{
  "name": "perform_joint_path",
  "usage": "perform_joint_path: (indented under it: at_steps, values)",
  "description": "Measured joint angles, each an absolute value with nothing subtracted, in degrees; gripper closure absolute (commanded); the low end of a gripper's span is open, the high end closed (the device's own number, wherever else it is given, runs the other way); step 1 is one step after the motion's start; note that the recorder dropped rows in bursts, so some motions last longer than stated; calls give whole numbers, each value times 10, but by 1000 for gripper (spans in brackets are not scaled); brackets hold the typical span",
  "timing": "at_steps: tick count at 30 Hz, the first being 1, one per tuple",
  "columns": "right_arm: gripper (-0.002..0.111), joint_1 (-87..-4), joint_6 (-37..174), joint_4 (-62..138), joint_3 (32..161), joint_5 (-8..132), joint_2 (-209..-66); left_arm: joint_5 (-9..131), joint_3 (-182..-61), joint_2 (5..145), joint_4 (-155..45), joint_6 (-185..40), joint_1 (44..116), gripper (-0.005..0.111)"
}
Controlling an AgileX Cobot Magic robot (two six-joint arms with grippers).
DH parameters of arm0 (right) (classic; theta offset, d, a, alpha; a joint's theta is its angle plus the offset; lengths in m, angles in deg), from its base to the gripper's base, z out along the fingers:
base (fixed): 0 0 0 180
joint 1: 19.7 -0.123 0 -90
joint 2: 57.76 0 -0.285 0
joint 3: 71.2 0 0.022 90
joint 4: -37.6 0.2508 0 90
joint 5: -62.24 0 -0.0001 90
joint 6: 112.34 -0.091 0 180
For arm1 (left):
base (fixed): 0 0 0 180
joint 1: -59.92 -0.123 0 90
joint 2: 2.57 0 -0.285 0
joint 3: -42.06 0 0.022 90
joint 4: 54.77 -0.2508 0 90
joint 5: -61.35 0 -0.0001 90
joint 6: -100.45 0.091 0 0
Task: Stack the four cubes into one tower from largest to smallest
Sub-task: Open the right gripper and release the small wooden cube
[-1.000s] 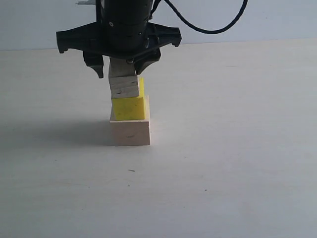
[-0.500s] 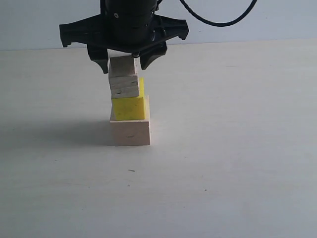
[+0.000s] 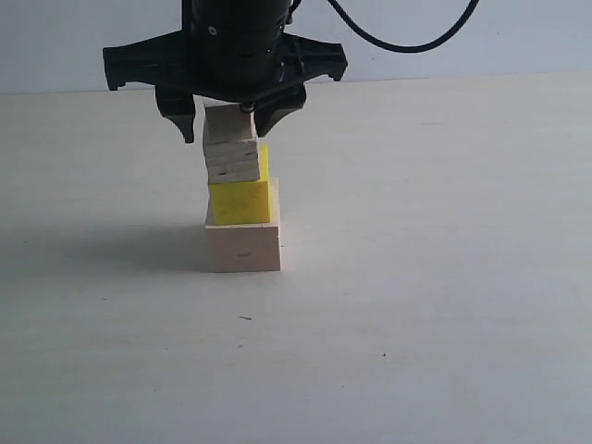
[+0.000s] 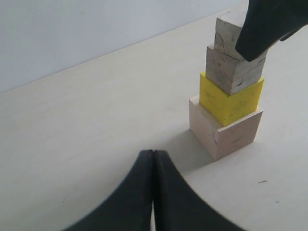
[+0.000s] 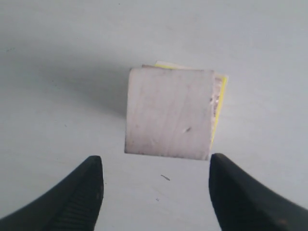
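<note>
Exterior view: the tower (image 3: pixel 239 190) stands left of middle on the table (image 3: pixel 444 305): large pale cube (image 3: pixel 242 248), yellow cube (image 3: pixel 242 202), lower small cube (image 3: pixel 231 162), top small cube (image 3: pixel 228 123). The right gripper (image 3: pixel 225 132) hangs over it, jaws spread, one finger on each side of the top small cube with a gap at the left one only, gripping nothing. A yellow sliver shows past the small cubes' right edge. Broad tabletop lies left, right and nearer. The left gripper (image 4: pixel 153 192), apart from the tower, is pinched closed on nothing.
</note>
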State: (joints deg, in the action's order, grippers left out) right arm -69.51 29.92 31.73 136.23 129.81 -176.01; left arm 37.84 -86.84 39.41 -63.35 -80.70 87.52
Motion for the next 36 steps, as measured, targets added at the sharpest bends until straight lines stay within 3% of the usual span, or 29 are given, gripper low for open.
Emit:
perform_joint_path:
  at_steps: [36]
  values:
    - [47,-695,332,333,1362,1289,-1760,378,-868,394,-634,-807,875,107]
